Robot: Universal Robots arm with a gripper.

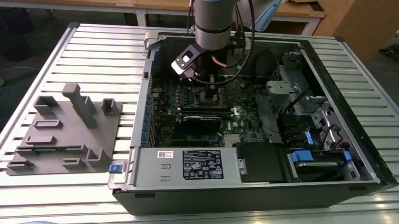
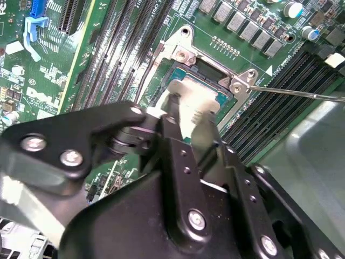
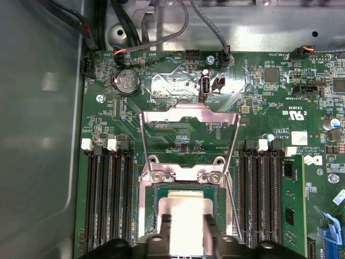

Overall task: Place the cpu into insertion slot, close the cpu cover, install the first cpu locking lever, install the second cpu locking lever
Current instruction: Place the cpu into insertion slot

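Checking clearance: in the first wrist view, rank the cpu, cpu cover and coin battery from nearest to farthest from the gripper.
1. cpu, just below the gripper.
2. cpu cover, raised open just beyond.
3. coin battery, farthest, past the cover.

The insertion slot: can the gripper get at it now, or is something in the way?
Probably yes: the cpu cover is swung back off the insertion slot, and the gripper is just above the cpu lying in it.

Silver-grey cylindrical robot arm (image 1: 212,25) drops in from above, wrist vertical. Black two-finger gripper (image 2: 187,116) points down, fingers (image 2: 170,128) partly open just over the small flat silver-grey cpu (image 2: 188,93).
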